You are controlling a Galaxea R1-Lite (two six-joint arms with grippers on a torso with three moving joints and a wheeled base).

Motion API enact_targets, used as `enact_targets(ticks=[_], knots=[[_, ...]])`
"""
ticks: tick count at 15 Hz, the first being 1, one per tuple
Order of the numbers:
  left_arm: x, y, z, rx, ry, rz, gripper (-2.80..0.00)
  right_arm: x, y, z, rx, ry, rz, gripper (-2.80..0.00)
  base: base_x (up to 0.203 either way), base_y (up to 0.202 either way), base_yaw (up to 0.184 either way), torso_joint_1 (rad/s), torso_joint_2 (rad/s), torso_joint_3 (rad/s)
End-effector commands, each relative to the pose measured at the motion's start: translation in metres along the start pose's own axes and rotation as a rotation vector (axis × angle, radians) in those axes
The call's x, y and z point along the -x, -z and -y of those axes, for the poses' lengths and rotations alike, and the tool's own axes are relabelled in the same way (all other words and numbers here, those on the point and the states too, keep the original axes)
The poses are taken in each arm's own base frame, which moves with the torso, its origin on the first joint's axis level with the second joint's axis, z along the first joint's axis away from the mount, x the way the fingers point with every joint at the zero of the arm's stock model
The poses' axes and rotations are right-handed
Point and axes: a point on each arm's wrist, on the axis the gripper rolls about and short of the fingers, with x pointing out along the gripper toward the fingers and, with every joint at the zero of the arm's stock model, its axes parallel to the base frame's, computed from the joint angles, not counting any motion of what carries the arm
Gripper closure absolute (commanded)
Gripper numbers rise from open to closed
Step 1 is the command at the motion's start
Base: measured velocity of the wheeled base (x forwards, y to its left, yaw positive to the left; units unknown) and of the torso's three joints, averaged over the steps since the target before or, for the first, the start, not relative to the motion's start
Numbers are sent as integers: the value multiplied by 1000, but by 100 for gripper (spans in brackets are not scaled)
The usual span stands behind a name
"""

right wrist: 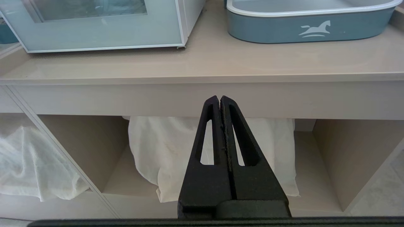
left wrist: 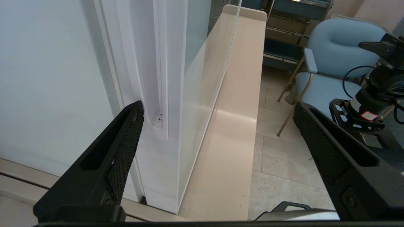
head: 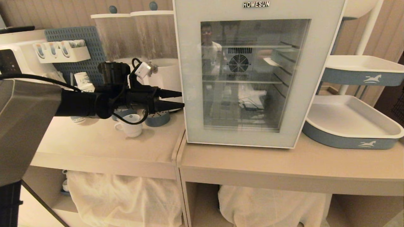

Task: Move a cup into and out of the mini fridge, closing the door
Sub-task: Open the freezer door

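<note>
- Left gripper (head: 179,99), head view: we see it reach level from the left, fingers spread, tips right at the left edge of the mini fridge (head: 252,72), holding nothing.
- We see the door (head: 249,138) closed flat, glass window showing wire shelves and a fan grille inside; "HOMESUN" at the top.
- Cup (head: 132,125): we find it on the left counter (head: 94,142), under and just behind the left arm, left of the fridge, handle toward the left, upright. Not inside the fridge.
- Behind the cup we note a blue round holder (head: 157,119), two cylindrical dispensers (head: 139,34), a blue pegboard (head: 75,44) with a white rack, and a paper cup (head: 82,79).
- Right of the fridge we see two blue-and-white trays (head: 347,126), one above the other on a stand.
- White cloths (head: 126,198) hang in the open shelves below the counter.
- Left wrist view: we see the left gripper (left wrist: 217,126) wide apart, one finger (left wrist: 126,138) close against the fridge's white side by the door seam, the other out in free air over the floor. We cannot tell if it touches. The door (left wrist: 195,104) edge and glass run away from us; a blue chair (left wrist: 334,63) stands beyond.
- Right wrist view: right gripper (right wrist: 220,101) pressed together, empty, hanging low in front of the counter edge (right wrist: 202,94), well apart from the fridge (right wrist: 104,31) and from the lower tray (right wrist: 303,28). Parked, out of the head view.
</note>
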Motion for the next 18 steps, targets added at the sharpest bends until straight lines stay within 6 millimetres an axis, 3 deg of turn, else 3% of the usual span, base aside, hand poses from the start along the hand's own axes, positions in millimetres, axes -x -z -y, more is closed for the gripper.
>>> enact_targets(ticks=[1, 18], knots=[[-1, 1, -1, 1, 9, 1, -280, 0, 0, 0, 0, 0, -1, 0, 0, 0, 0, 0, 0, 0], [-13, -13, 18, 75, 77, 5, -280, 0, 0, 0, 0, 0, -9, 0, 0, 0, 0, 0, 0, 0]])
